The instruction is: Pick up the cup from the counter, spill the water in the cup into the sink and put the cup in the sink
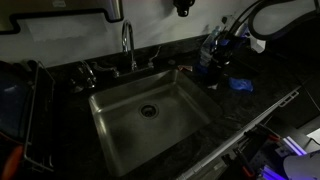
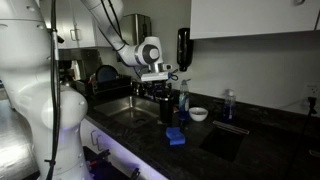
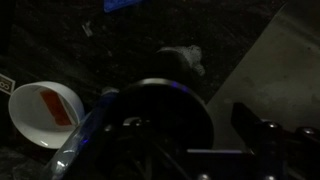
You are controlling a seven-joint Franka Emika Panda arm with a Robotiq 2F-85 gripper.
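I have the gripper hanging low over the dark counter, just beside the sink on the side away from the dish rack. The cup stands upright on the counter right under it. It is a dark cup, hard to separate from the stone. In the wrist view the cup fills the middle as a dark round shape seen from above. One finger shows as a black block to its right. The jaws are wide open, not yet closed on the cup.

Close around the cup there is a blue bottle touching or nearly touching it, and a white bowl just beyond that. A blue sponge lies nearer the counter's front edge. From the wrist the bowl shows an orange-red patch inside — no lettering that I can read on it. A small pale tag at the left edge is likewise illegible. The bottle carries no label that I can make out either.

The faucet rises behind the basin, and the drain sits in the middle of the steel floor. A black dispenser hangs on the wall above the counter — any marking on it is unreadable.
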